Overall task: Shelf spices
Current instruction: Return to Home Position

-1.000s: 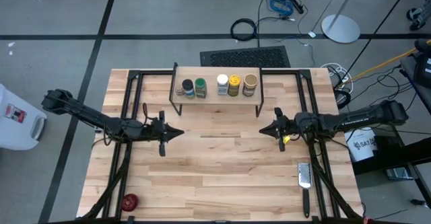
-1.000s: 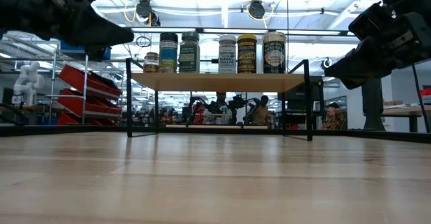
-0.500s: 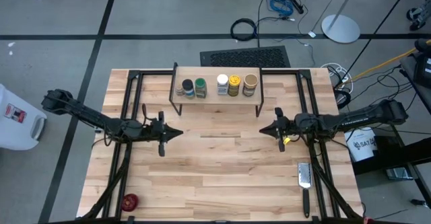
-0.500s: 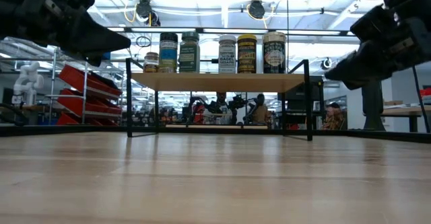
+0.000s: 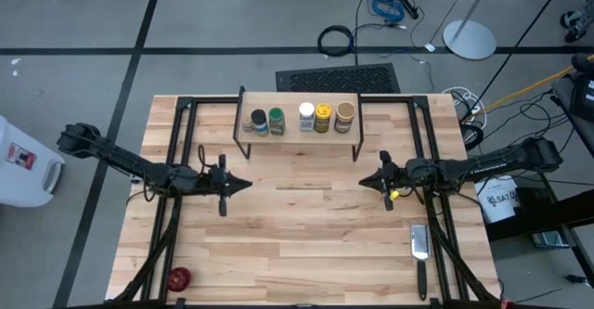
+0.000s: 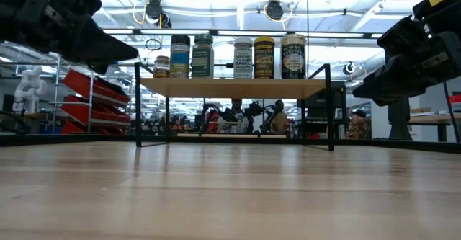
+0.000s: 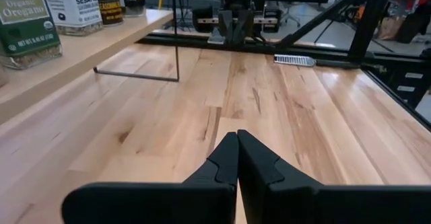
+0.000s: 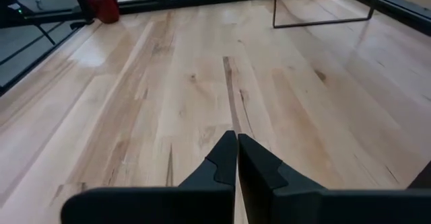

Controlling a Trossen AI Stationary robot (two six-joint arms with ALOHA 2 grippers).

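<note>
1. Along the worktop's far edge, at its middle, stands the shelf [image 5: 297,135] – wood plank on thin black legs, loaded on top.
2. Jars in a row up there, from the left end: the dark-lidded jar [image 5: 259,120], the green-lidded jar [image 5: 276,121], then a small gap, the white-capped jar [image 5: 306,116], the yellow jar [image 5: 322,116] and the tan jar [image 5: 344,115]. All stand upright.
3. The low view adds a shorter jar [image 6: 161,66] tucked just beside the dark-lidded one, at the very left end of the plank.
4. Left gripper [image 5: 245,185] hovers over the worktop's left half, in front of the shelf and well apart from it, pointing toward the middle. Its fingers [image 7: 225,160] are pressed together – nothing between them.
5. Right gripper [image 5: 363,179] mirrors it over the right half, facing the left one across bare wood. Fingers [image 8: 225,158] pinched together too, empty.
6. From table height both grippers hang clear above the surface, one to each side of the shelf.
7. Red round object [image 5: 178,276] sits near the worktop's near left corner.
8. Metal grater [image 5: 419,243] lies flat near the near right corner, black handle toward the near edge.
</note>
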